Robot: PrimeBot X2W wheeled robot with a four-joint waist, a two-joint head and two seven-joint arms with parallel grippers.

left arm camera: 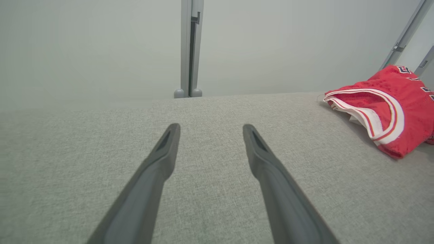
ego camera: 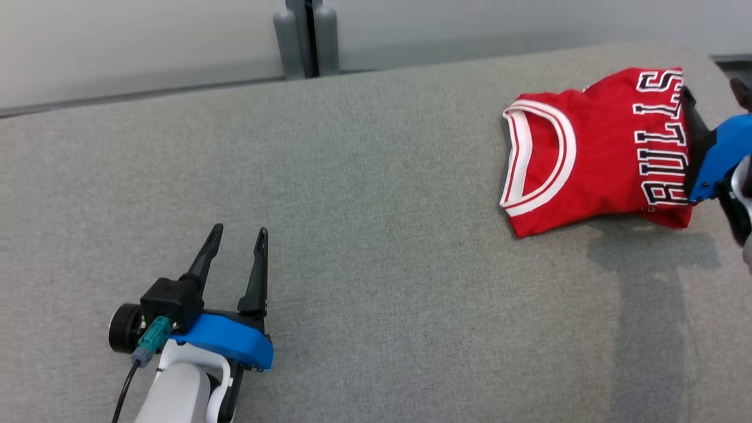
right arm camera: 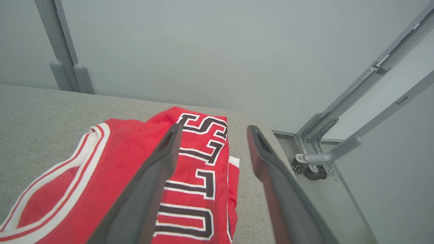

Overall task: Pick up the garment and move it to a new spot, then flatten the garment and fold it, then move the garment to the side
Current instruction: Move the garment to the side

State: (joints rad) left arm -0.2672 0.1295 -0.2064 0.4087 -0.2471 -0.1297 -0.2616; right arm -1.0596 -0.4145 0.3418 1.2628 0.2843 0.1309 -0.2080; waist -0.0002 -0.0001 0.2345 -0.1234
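Side-placing step: right pincer [right arm camera: 214, 128] apart over folded red mesh jersey [ego camera: 593, 147]; left pincer [ego camera: 239, 229] apart, well away; next, lift clear unsnagged.

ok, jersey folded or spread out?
Folded: the red jersey sits as a compact bundle on the grey surface, with stacked layers at its edge in the left wrist view.
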